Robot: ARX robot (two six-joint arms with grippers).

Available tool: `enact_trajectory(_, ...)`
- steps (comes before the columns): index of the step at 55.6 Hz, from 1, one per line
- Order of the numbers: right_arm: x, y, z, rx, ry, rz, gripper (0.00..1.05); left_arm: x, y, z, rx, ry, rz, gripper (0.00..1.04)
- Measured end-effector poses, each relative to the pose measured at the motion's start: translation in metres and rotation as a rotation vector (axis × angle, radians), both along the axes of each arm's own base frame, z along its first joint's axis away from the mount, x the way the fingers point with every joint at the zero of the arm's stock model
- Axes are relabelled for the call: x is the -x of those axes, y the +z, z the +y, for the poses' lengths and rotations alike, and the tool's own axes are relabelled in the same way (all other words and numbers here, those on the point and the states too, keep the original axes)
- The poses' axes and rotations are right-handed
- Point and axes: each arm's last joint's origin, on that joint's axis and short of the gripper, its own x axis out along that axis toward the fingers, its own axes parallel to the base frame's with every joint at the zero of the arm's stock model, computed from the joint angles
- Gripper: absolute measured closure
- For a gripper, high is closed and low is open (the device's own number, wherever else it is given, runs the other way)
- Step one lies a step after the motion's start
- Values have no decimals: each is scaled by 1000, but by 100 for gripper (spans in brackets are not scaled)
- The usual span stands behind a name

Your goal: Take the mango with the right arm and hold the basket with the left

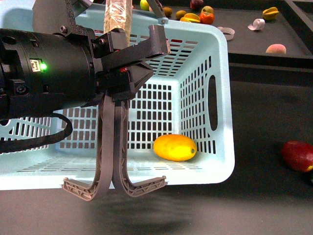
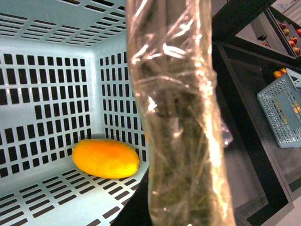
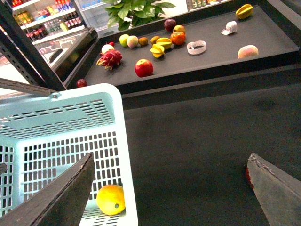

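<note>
**Basket:** light aqua plastic shopping basket [image 1: 222, 98] with slotted sides. It stands on the dark table top [image 1: 264, 210], left and centre in the front view, with an oval hand hole in its right wall.

**Contents:** smooth yellow-orange oval mango [image 1: 175, 148]. It lies on its side on the basket floor in the near right corner, close to the right wall. Neither gripper touches it.

**Fittings:** two grey-brown curved handles [image 1: 113, 147], upright and pressed together. They run from the near rim up to the underside of the left gripper.

**Left gripper** [image 1: 157, 58]: grey angular fingers on a bulky black arm [image 1: 54, 73] with a lit green light, over the near left part of the basket. The place where gripper and handles meet is hidden, so I cannot tell whether the fingers are clenched on them. In the left wrist view a column wrapped in clear crinkled film [image 2: 178, 117] blocks the middle.

**Right gripper** [image 3: 171, 160]: two dark fingers spread wide with nothing between them. It is above bare table just right of the basket.

**Other items:**
- A dark red rounded fruit [image 1: 297, 155] lies on the table, well right of the basket.
- A black tray [image 3: 211, 77] on the far side holds several loose things:
  - a red apple [image 3: 144, 68]
  - a pink dragon fruit [image 3: 109, 59]
  - a yellow star fruit [image 3: 244, 10]
  - a pale peach [image 3: 248, 51]
  - a white tape roll [image 3: 196, 47]
- A second aqua basket [image 2: 282, 113] stands well apart in the left wrist view.
</note>
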Motion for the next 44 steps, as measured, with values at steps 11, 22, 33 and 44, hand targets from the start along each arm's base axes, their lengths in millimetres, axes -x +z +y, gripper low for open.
enact_trajectory(11, 6, -3, -4, 197, -55, -208, 36, 0, 0, 0, -1, 0, -1, 100)
enact_trajectory(22, 14, -8, -15, 260, -54, -220, 70, 0, 0, 0, -1, 0, -1, 100)
enact_trajectory(33, 20, -16, -15, 273, -51, -228, 101, 0, 0, 0, -1, 0, -1, 100)
enact_trajectory(44, 25, -14, -15, 276, -51, -236, 103, 0, 0, 0, 0, 1, 0, 100)
